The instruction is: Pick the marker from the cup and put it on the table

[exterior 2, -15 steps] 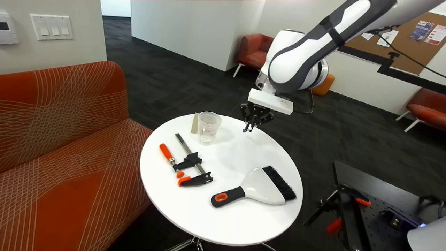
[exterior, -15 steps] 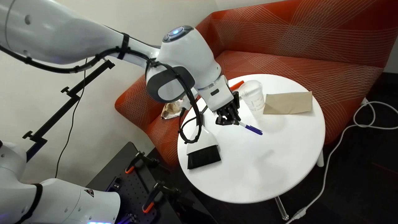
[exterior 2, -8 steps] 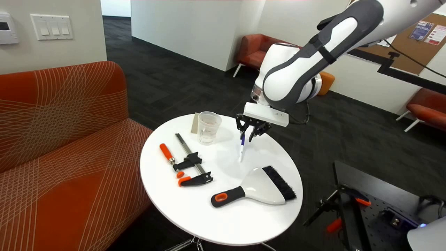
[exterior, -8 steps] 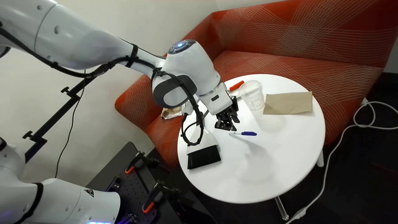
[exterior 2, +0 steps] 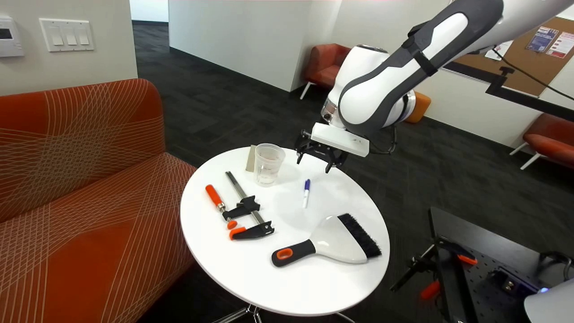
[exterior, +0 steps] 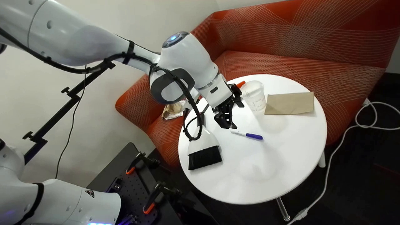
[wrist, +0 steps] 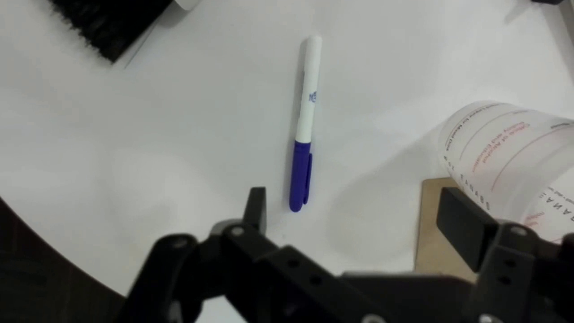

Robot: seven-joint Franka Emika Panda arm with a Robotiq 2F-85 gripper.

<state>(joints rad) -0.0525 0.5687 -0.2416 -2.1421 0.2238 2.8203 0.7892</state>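
Observation:
The marker [exterior: 254, 136], white with a blue-purple cap, lies flat on the round white table [exterior: 281, 162]. In the wrist view the whole marker [wrist: 306, 130] shows, its cap end toward my gripper [wrist: 354, 202]. The jaws stand wide apart, with nothing held between them. In both exterior views my gripper [exterior 2: 314, 164] hangs above the table, apart from the marker [exterior 2: 306, 193]. The translucent cup [exterior 2: 268, 163] stands upright on the table, with no pen visible in it. In the wrist view the cup [wrist: 502, 148] appears beyond one of the fingers [wrist: 466, 224].
A flat tan piece [exterior: 289, 103] lies by the cup. A clamp with orange ends [exterior 2: 249, 204] and a white dustpan with a black brush [exterior 2: 334, 240] also lie on the table. Behind the table is the red-orange couch [exterior: 300, 62].
The marker was in my gripper's shut jaws a second ago. The jaws have opened, the marker has dropped onto the table, and my gripper dipped, then rose a little.

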